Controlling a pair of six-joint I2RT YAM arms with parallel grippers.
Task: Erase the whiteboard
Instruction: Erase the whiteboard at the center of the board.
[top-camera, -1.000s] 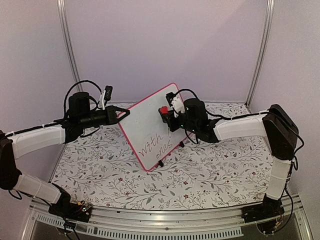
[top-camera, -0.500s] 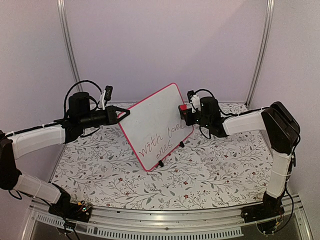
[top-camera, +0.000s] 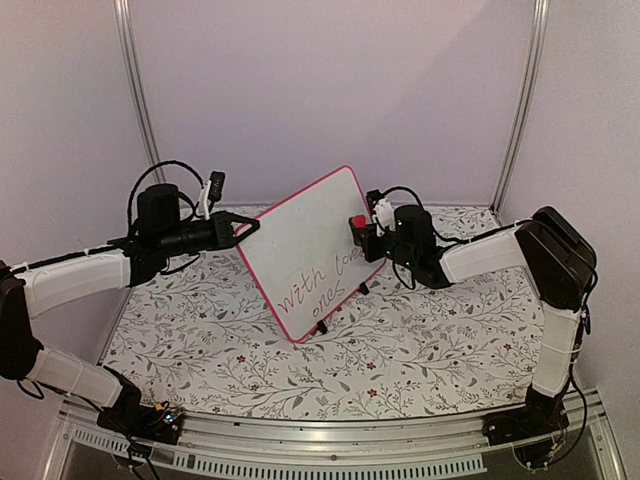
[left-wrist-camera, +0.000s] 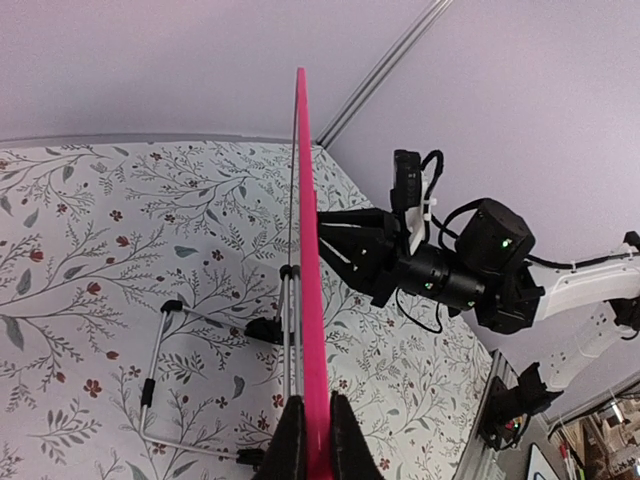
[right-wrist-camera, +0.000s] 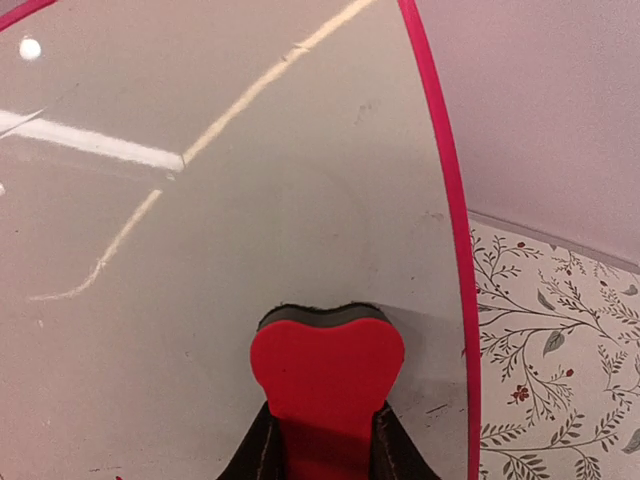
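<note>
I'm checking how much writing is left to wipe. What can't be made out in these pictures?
Top view: the upper word's end on the whiteboard, covered by the eraser and right gripper.
Left wrist view: the whiteboard is edge-on, its face hidden.
Right wrist view: the words fall outside the frame.

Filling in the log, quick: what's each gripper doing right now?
Left gripper: shut on the whiteboard edge.
Right gripper: shut on the eraser.

A glossy, smooth, light-reflecting face is shown by the whiteboard (right-wrist-camera: 250, 200); the red eraser (right-wrist-camera: 325, 375) appears as matt foam.
</note>
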